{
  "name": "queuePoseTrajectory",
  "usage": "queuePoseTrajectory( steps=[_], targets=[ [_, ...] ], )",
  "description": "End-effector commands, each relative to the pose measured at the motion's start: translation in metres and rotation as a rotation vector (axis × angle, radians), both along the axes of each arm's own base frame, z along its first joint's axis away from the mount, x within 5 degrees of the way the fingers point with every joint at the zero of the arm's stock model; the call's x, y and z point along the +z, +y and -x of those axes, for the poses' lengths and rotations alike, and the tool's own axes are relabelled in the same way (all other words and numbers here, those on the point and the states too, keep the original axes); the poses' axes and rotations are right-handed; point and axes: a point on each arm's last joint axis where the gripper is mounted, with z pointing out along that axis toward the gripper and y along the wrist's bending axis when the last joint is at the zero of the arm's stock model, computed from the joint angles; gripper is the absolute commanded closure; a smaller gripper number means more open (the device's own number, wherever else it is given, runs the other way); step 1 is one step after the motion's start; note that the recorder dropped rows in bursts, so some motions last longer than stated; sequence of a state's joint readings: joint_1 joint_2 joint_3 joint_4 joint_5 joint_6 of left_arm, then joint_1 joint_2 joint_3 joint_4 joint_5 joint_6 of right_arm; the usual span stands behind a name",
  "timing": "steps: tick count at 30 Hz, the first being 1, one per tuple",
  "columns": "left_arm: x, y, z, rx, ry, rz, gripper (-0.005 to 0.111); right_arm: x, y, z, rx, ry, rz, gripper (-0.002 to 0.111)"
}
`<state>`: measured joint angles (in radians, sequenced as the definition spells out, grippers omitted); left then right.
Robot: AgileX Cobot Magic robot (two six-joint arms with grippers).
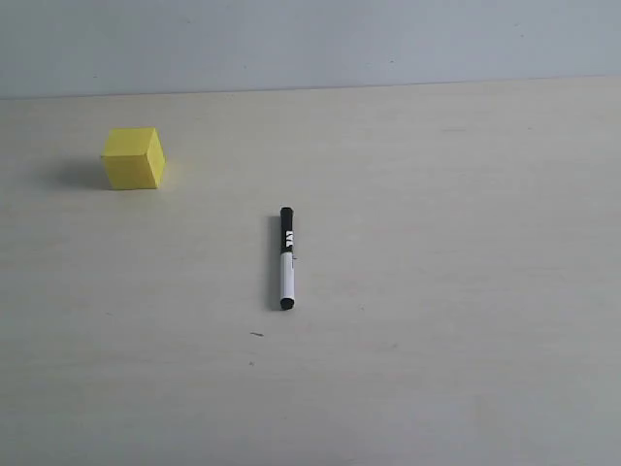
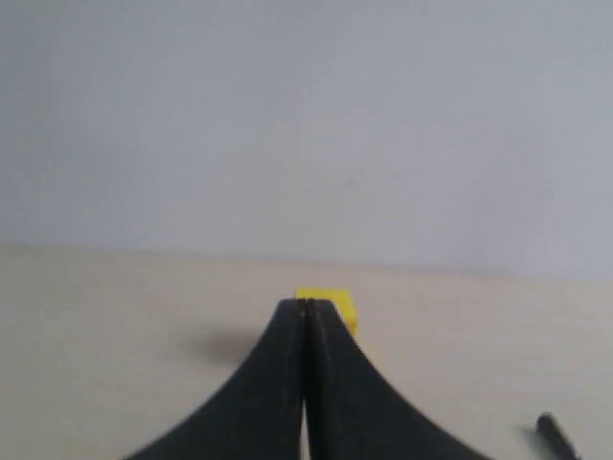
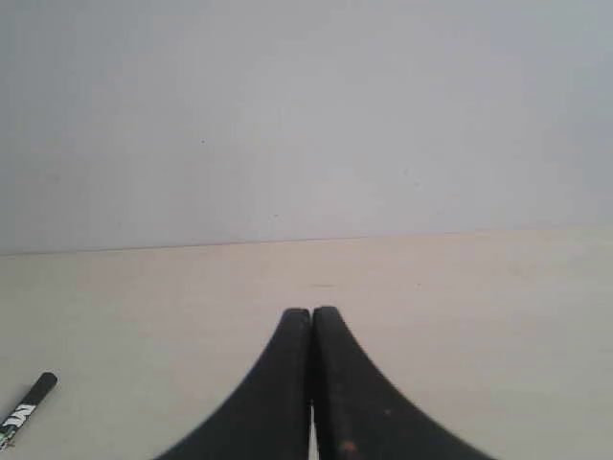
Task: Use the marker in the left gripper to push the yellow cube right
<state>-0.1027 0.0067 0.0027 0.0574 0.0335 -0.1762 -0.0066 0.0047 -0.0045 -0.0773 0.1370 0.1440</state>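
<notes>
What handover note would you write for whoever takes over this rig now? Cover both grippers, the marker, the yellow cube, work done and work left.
Left gripper: black claw, shut, empty, facing the cube.
Right gripper: black claw, shut, empty.
Slim black-and-white marker lies flat on the pale table, not grasped.
Small matte yellow cube sits apart from it, far left in the exterior view.
Done: nothing.
Left: grasp marker with left gripper, push cube right.
</notes>
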Motion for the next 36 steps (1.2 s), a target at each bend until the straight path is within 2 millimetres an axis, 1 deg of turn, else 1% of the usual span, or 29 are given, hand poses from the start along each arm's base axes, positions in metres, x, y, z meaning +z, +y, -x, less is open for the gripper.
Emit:
queuePoseTrajectory(
  steps=[1, 3, 4, 5, 8, 11, 13, 14, 16, 18, 21, 22, 24, 26, 29, 33, 34, 36],
  targets=[
    [0.015, 0.000, 0.002, -0.020, -0.144, 0.141, 0.107, -0.001, 0.000, 0.000, -0.001, -0.003, 0.003, 0.108],
    [0.018, 0.000, 0.003, -0.024, -0.178, 0.145, 0.107, -0.001, 0.000, 0.000, -0.001, -0.003, 0.003, 0.108],
    [0.022, 0.000, 0.004, -0.031, -0.229, 0.159, 0.107, -0.001, 0.000, 0.000, -0.001, -0.003, 0.003, 0.108],
    [0.024, 0.000, 0.005, -0.040, -0.249, 0.194, 0.107, -0.001, 0.000, 0.000, -0.001, -0.003, 0.003, 0.108],
    [0.025, 0.000, 0.005, -0.069, -0.237, 0.349, 0.107, -0.001, 0.000, 0.000, -0.001, -0.003, 0.005, 0.108],
    [0.031, 0.000, 0.008, -0.089, -0.305, 0.375, 0.107, -0.001, 0.000, 0.000, -0.001, -0.003, 0.005, 0.108],
    [0.037, -0.001, 0.010, -0.135, -0.356, 0.493, 0.107, -0.001, 0.000, 0.000, -0.001, -0.003, 0.003, 0.108],
    [0.041, -0.001, 0.012, -0.145, -0.373, 0.490, 0.107, -0.001, 0.000, 0.000, -0.001, -0.003, 0.003, 0.108],
    [0.065, -0.001, 0.016, -0.158, -0.427, 0.477, 0.107, -0.001, 0.000, 0.000, -0.001, -0.003, 0.003, 0.108],
    [0.095, -0.002, 0.009, -0.157, -0.427, 0.460, 0.107, -0.001, 0.000, 0.000, -0.001, -0.003, 0.003, 0.108],
    [0.129, -0.006, -0.005, -0.146, -0.385, 0.342, 0.107, -0.001, 0.000, 0.000, -0.001, -0.003, 0.003, 0.108],
    [0.139, -0.008, -0.012, -0.130, -0.348, 0.279, 0.107, -0.001, 0.000, 0.000, -0.001, -0.003, 0.003, 0.108],
    [0.156, -0.008, -0.027, -0.078, -0.250, 0.158, 0.107, -0.001, 0.000, 0.000, -0.001, -0.003, 0.003, 0.108],
    [0.174, -0.004, -0.047, 0.003, -0.140, 0.030, 0.107, -0.001, 0.000, 0.000, -0.001, -0.003, 0.003, 0.108],
    [0.199, 0.001, -0.076, 0.105, -0.028, -0.125, 0.107, -0.001, 0.000, 0.000, -0.001, -0.003, 0.003, 0.108],
    [0.221, 0.007, -0.098, 0.189, 0.072, -0.364, 0.107, -0.001, 0.000, 0.000, -0.001, -0.003, 0.005, 0.108],
    [0.221, 0.009, -0.108, 0.206, 0.131, -0.436, 0.107, -0.001, 0.000, 0.000, -0.001, -0.003, 0.005, 0.108],
    [0.220, 0.013, -0.120, 0.240, 0.250, -0.527, 0.107, -0.001, 0.000, 0.000, -0.001, -0.003, 0.005, 0.108]
  ],
)
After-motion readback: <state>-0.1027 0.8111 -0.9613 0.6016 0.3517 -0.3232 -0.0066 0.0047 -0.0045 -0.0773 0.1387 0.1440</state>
